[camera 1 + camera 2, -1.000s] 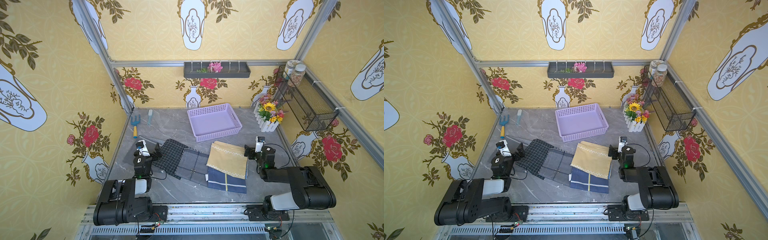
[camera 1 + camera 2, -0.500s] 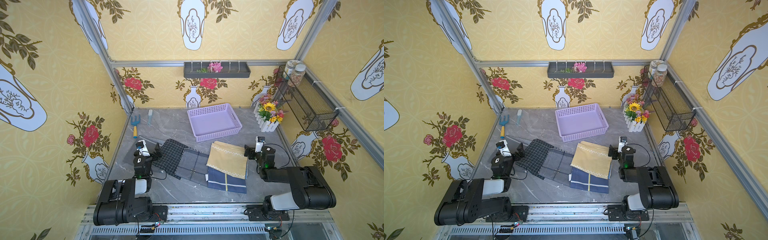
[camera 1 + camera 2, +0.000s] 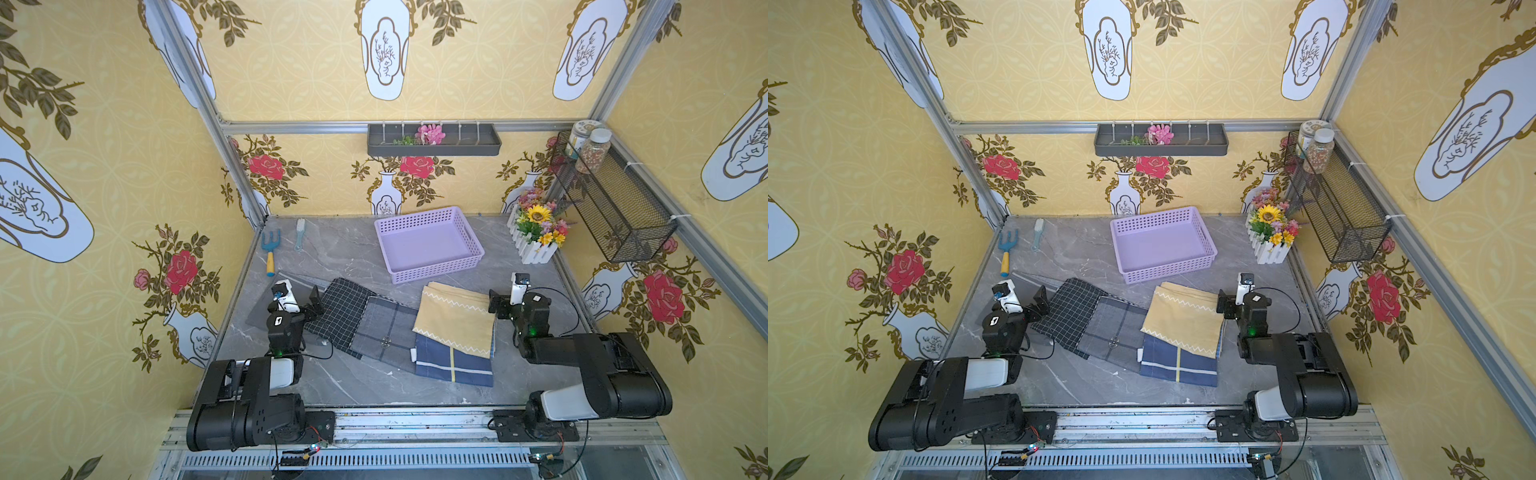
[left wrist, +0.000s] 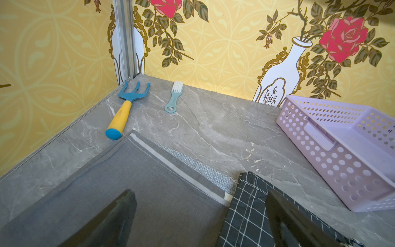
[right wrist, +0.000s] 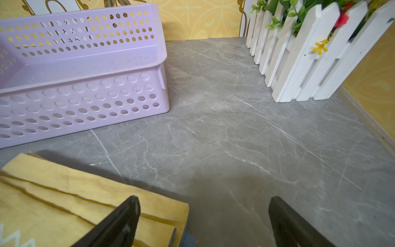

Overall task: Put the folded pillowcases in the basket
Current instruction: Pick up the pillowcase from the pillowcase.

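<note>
Lavender basket [image 3: 436, 269] (floor bare)

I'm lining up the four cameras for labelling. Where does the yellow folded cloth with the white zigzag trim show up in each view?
In a top view: yellow cloth mid-table, overlapping a navy cloth, in front of the basket.
In a top view: same spot, in front of the basket.
Left wrist: not in it.
Right wrist: its corner close to the camera, the basket beyond.
Shared landmark: the basket, in all four.

Folded yellow pillowcase [image 3: 455, 318] near lavender basket [image 3: 436, 271]
</note>
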